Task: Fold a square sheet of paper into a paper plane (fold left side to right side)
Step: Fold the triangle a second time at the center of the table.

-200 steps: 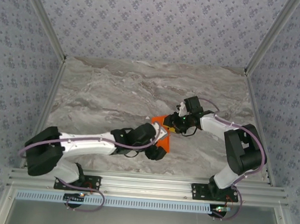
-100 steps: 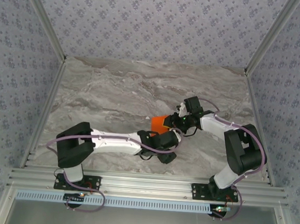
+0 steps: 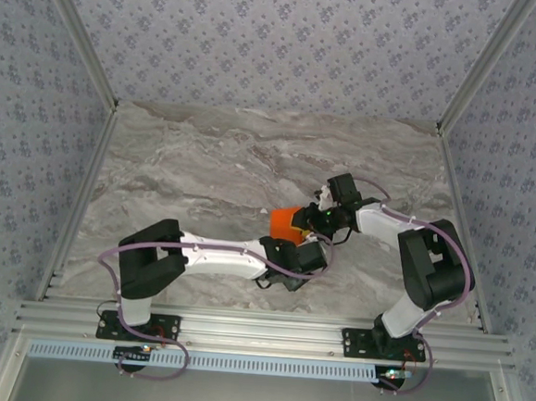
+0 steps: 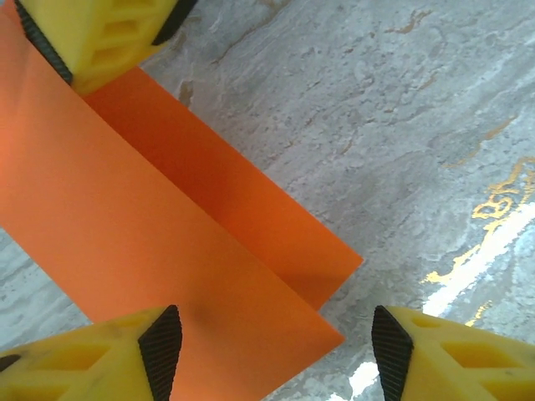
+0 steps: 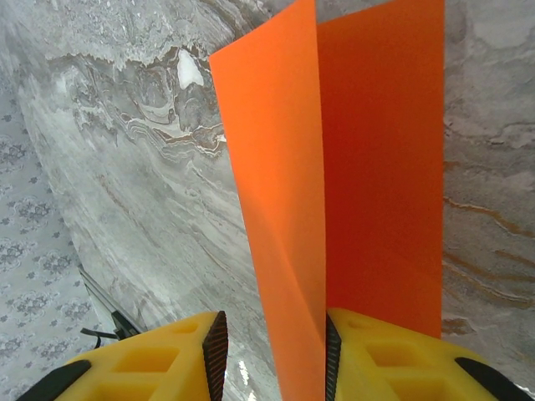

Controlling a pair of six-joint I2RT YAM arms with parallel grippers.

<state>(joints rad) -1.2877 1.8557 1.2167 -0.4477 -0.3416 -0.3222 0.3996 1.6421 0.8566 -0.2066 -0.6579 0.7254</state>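
A robotics lab test cell rather than a lived-in room. A marble-patterned tabletop (image 3: 205, 177) is boxed in on the left, far and right sides by floral wallpaper panels (image 3: 280, 44) set in bare aluminium struts (image 3: 77, 32). Along the near edge, a slotted aluminium rail (image 3: 258, 332) carries two bolted, cabled robot arms (image 3: 217, 255).

Top view: the scene is lit evenly and diffusely from above, moderately bright. Soft, short shadows are cast on the counter (image 3: 205, 177) under the arms (image 3: 227, 253), and detail is held sharp. Left wrist view: a white glare streak is seen on the counter at lower right, and a soft shadow is laid along the fold of the orange paper (image 4: 125, 225). The near yellow fingers (image 4: 451, 359) are rendered soft. Right wrist view: the paper is well exposed and saturated. Wide-angle bowing is seen at the left edge.
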